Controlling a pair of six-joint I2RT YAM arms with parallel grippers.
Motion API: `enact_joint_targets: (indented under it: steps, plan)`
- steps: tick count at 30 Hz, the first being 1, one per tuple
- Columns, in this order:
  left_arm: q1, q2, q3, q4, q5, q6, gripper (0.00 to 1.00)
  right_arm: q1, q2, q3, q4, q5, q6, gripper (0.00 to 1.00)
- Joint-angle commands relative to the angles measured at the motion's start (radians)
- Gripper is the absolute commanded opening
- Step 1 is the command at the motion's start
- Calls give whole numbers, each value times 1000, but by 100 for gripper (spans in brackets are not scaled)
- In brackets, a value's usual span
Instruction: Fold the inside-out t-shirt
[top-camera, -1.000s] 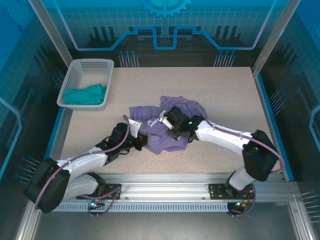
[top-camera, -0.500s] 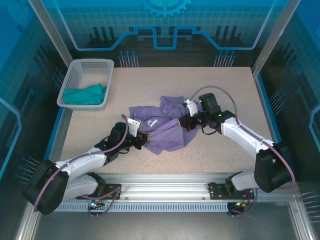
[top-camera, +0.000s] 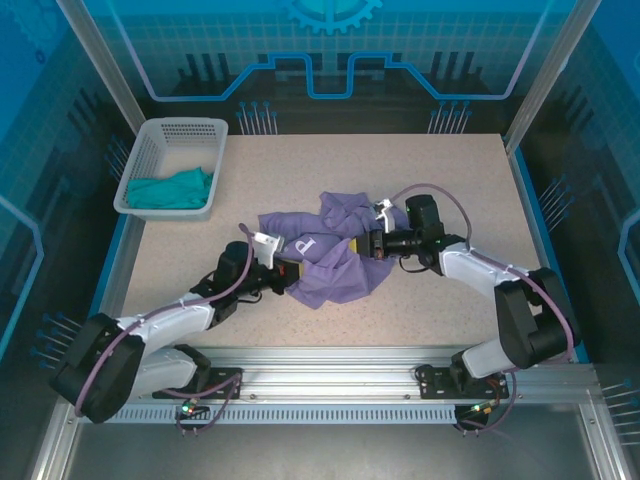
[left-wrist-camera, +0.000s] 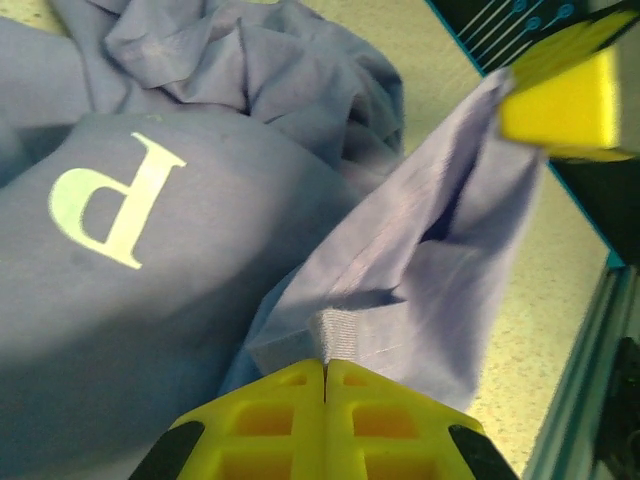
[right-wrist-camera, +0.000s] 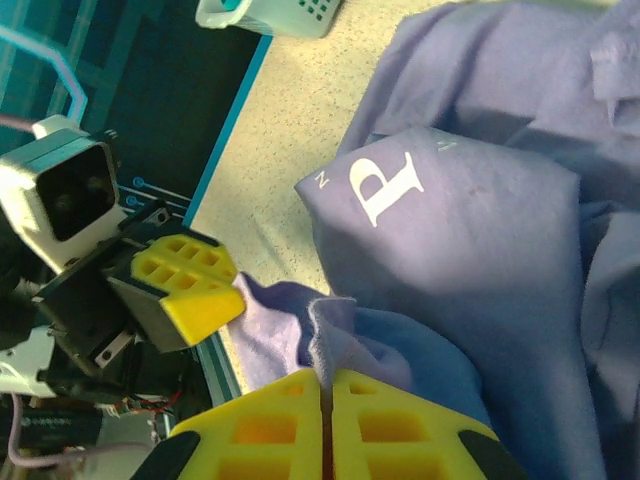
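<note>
The inside-out t-shirt (top-camera: 322, 262), lavender-purple with a white "P" (top-camera: 305, 243) showing, lies crumpled at the table's middle. My left gripper (top-camera: 287, 271) is at its lower left edge, shut on a stitched hem (left-wrist-camera: 335, 335), its jaws pressed together with the cloth pinched at their tips (left-wrist-camera: 325, 365). My right gripper (top-camera: 363, 245) is at the shirt's right side, shut on another cloth edge (right-wrist-camera: 330, 330) that rises from between its tips (right-wrist-camera: 325, 375). A band of cloth stretches between the two grippers. The left gripper's yellow fingers (right-wrist-camera: 185, 290) appear in the right wrist view.
A white mesh basket (top-camera: 185, 125) stands at the back left with a teal-green garment (top-camera: 172, 190) inside. A metal rail (top-camera: 330, 375) runs along the near edge. Bare tabletop (top-camera: 400, 170) lies behind and to the right of the shirt.
My right gripper has turned well round and risen slightly, drawing a cloth edge with it. The left gripper has shifted slightly, still shut on the hem.
</note>
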Motion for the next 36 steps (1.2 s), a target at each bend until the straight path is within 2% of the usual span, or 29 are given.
enact_joint_targets:
  steps: [1,6,12,19,25,30,36]
  plan:
    - [5,25,5,97,90,-26,0,21,34,-24,169,-21,109,9]
    - [-7,71,35,87,118,-19,0,45,57,-4,255,-44,170,8]
    - [-24,97,47,74,112,-11,0,14,43,6,307,-84,226,8]
    - [-15,68,26,-5,1,-4,0,-82,-11,-36,295,-154,244,7]
    - [2,41,5,-25,-17,-8,0,-165,-67,-84,273,-185,243,7]
    - [4,41,14,-8,16,-14,0,-156,-60,-95,263,-160,228,8]
    - [2,25,-9,96,94,-43,0,-98,-57,-79,160,0,172,16]
